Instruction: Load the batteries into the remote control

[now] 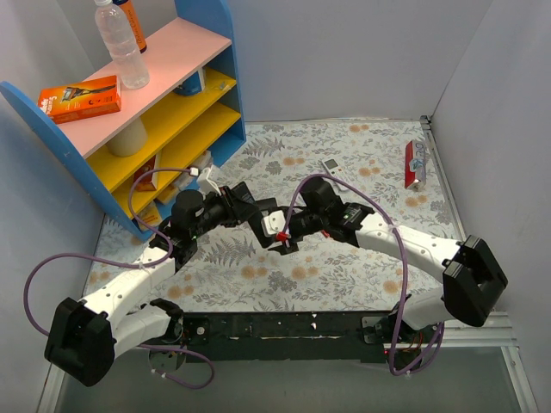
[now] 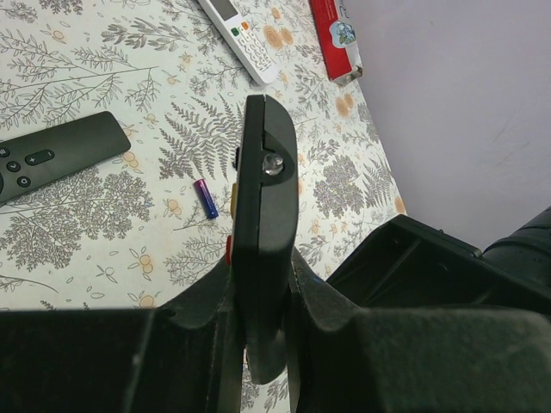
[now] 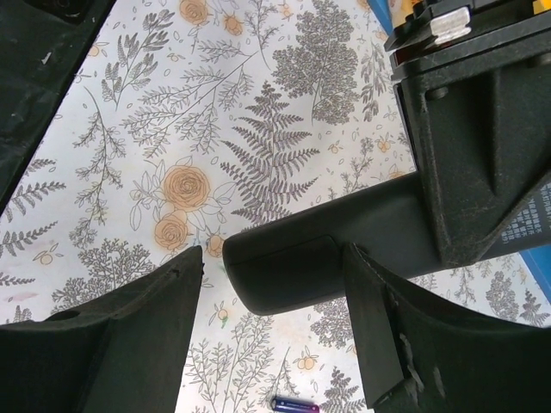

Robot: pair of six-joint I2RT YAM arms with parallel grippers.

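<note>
Shows the remote control at centre of the left wrist view, held above the floral cloth, edge-on, long axis running bottom to top of frame, free end pointing up. Clamped at its lower end by the left gripper. In the right wrist view, pokes its rounded end between the spread fingers of the right gripper, with a gap on the left side. Just left of it on the cloth, a purple-blue battery; farther left, the other black remote; toward the top, a white remote and a red pack.
</note>
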